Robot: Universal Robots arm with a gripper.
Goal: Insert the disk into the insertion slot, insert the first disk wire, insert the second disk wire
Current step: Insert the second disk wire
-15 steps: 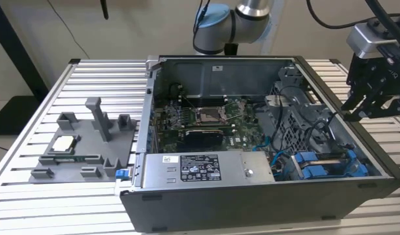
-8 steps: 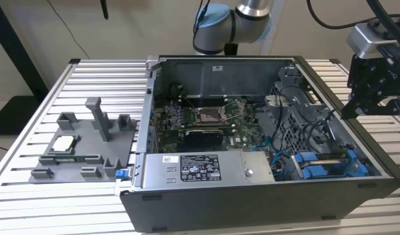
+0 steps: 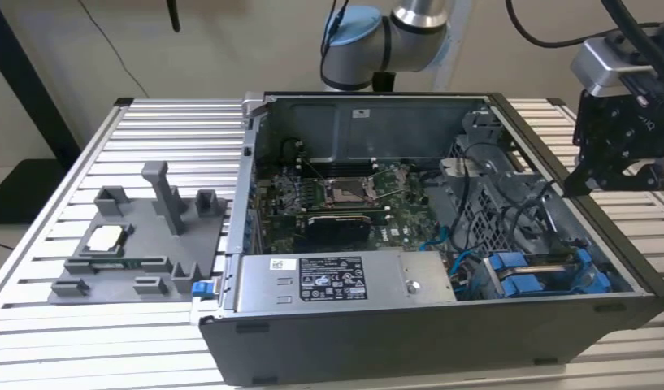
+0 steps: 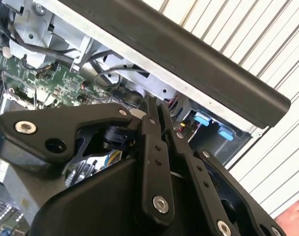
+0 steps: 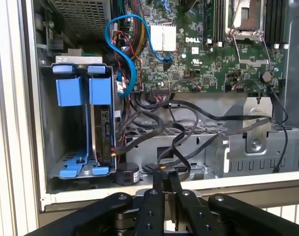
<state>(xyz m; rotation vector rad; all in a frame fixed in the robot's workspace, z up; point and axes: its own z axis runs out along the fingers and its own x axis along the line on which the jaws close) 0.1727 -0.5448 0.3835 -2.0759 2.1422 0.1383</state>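
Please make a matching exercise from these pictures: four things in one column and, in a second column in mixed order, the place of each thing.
Things
1. the disk
2. the power-supply box
3. the fixture tray
4. the gripper

Places
A. on the slatted table, at the exterior view's left of the computer case
B. just outside the case's wall, at the exterior view's right
C. standing in the insertion slot, in a blue frame
D. inside the case, white label facing up

Pairs: 1-C, 2-D, 3-A, 4-B
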